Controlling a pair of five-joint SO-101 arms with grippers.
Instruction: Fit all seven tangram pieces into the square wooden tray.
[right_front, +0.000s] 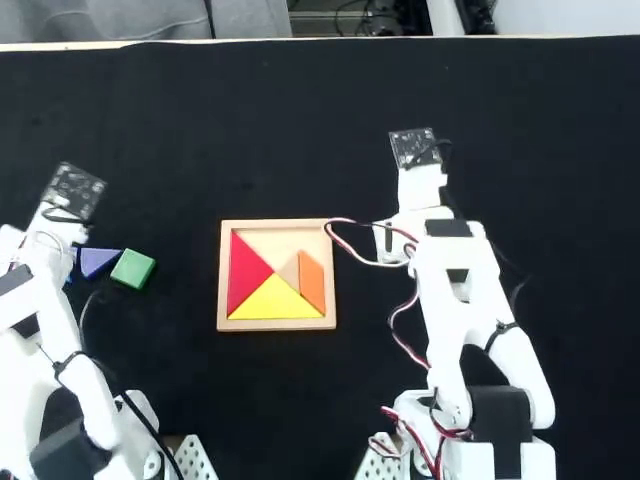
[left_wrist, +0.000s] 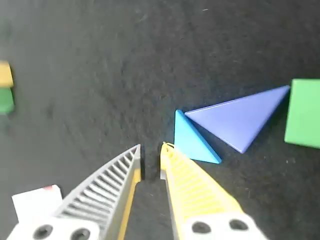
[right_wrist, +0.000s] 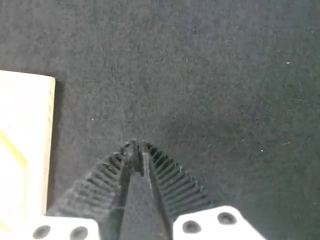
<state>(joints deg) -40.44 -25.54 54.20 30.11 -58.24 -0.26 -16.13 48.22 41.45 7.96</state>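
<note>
Black table (right_front: 500, 120), square wooden tray (right_front: 277, 225) about mid-table, its sides parallel to the table edges. Three pieces are in the tray:
- The red triangle (right_front: 245, 272) has its long side along the tray's left wall and its tip points to the tray's centre.
- The yellow triangle (right_front: 274, 300) has its long side along the near wall, tip also to the centre.
- The orange piece (right_front: 313, 280) sits against the right wall, with its long axis running far-to-near.

Bare wood shows in the tray's far part.

Loose pieces lie near the table's left edge, well apart from the tray. The blue triangle (right_front: 97, 261) has its long side roughly parallel to the far edge and its tip toward the near edge. The green square (right_front: 133, 269) is just beside it on the tray side. In the left wrist view, a smaller light-blue triangle (left_wrist: 190, 140) lies against the blue triangle.

Left gripper (left_wrist: 150, 150) is low over the table by those loose pieces. Its jaws have a narrow gap with nothing between them, and the yellow fingertip (left_wrist: 172, 160) is just beside the light-blue triangle.

Right gripper (right_wrist: 137, 146) is over bare table just right of the tray, jaws closed together and empty.
</note>
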